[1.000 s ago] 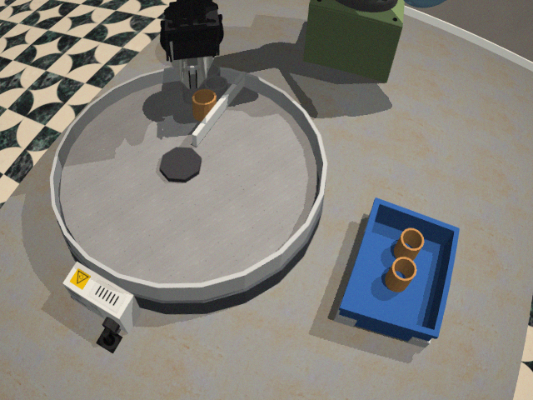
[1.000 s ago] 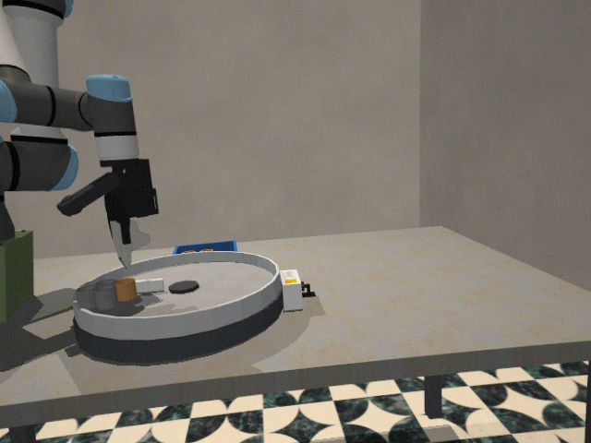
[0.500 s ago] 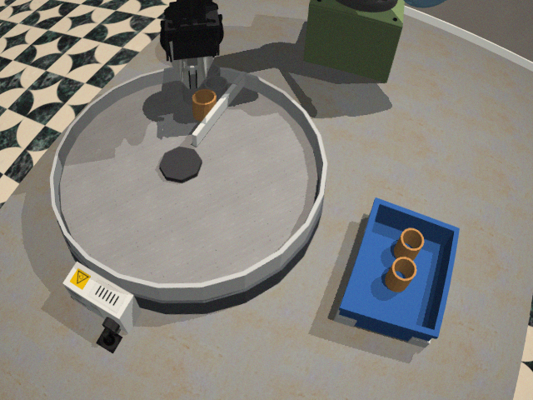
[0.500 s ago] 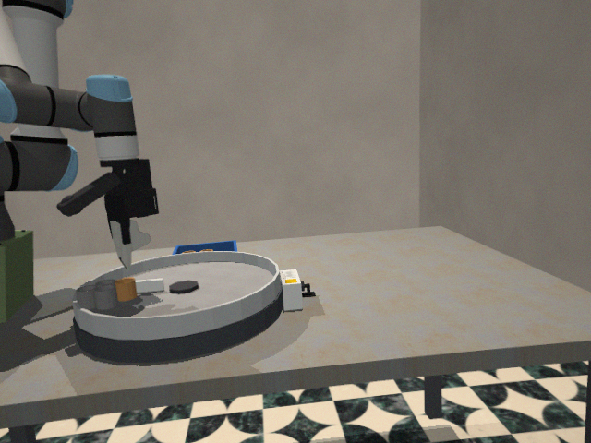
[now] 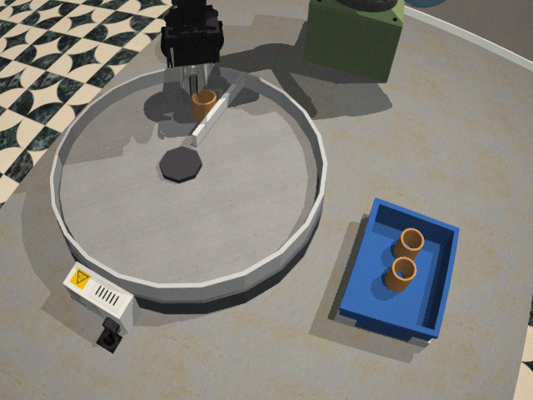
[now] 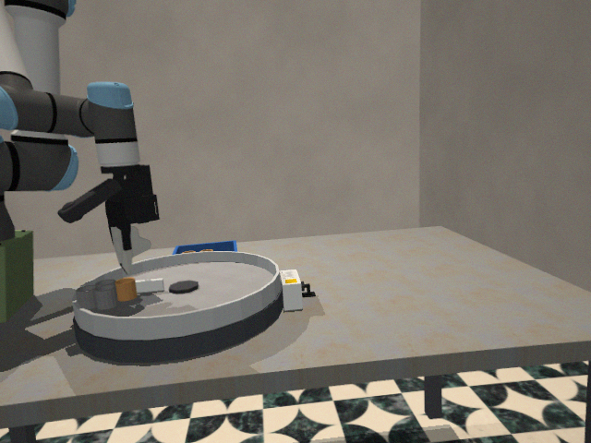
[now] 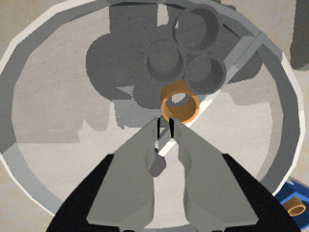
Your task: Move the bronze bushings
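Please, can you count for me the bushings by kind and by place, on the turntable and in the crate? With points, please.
Bronze sleeve bushings on the round grey turntable (image 5: 185, 227) (image 6: 229, 274) (image 7: 53, 92): 1
Grey steel sleeve bushings on the turntable: 3
Bronze sleeve bushings in the blue rectangular crate (image 5: 359, 262) (image 6: 222, 246) (image 7: 302, 191): 2
Total: 6
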